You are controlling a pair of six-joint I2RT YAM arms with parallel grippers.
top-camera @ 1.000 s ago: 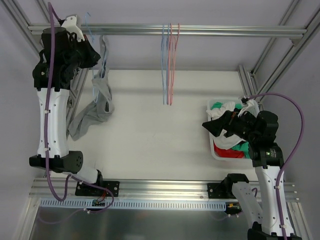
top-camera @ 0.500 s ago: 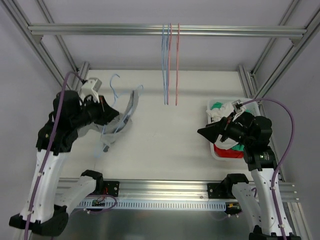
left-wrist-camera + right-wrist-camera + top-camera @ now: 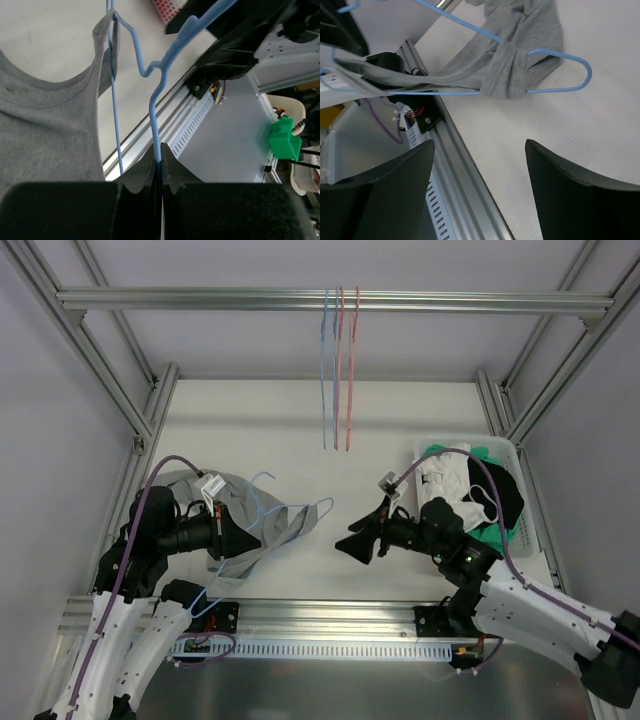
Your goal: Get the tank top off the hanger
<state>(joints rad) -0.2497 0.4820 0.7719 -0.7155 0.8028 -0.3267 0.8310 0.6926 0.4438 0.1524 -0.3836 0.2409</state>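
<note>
Left wrist view: the left gripper (image 3: pixel 158 162) is clenched on the wire of the blue hanger (image 3: pixel 154 107), with its fingers pressed together around the wire.
Right gripper (image 3: pixel 480 145): released, with fingers spread wide and nothing between them. It sits just off the hanger's far shoulder end and does not touch it.
Hanger: low over the table (image 3: pixel 420 410), with its near shoulder in the left gripper's grasp.
Tank top (image 3: pixel 185 485): grey and not yet off. One strap loops over the wire near the far shoulder end, bunched fabric wraps the hanger's bottom bar, and the body is heaped on the table at the hanger's left.
Basket (image 3: pixel 455 443): white and full of mixed clothes, well to the hanger's right.
Spare hangers (image 3: pixel 338 370): blue and pink, hanging from the rail (image 3: pixel 200 300), far beyond the hanger.
</note>
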